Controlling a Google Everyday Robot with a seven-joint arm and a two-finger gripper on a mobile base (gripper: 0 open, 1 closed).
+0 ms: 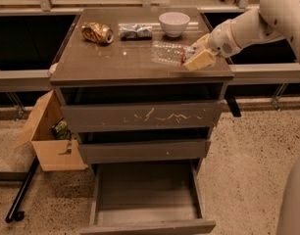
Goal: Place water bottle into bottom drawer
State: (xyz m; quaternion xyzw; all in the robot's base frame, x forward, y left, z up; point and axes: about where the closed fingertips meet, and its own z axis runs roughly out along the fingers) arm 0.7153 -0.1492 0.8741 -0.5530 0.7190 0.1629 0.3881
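The water bottle (167, 53) lies on its side on the cabinet top (115, 62), in front of a white bowl (174, 23). My gripper (196, 57) comes in from the right and is shut on the bottle's right end, by the red-and-white label. Its tan fingers (200, 60) sit low over the top, near the right front edge. The bottom drawer (147, 226) is pulled out below, a shallow tray with nothing in it.
A crushed gold can (97, 33) and a silvery foil wrapper (135, 31) lie at the back of the top. The scratched top drawer (140, 116) and the middle drawer (142, 151) are slightly open. An open cardboard box (49, 141) stands at the left.
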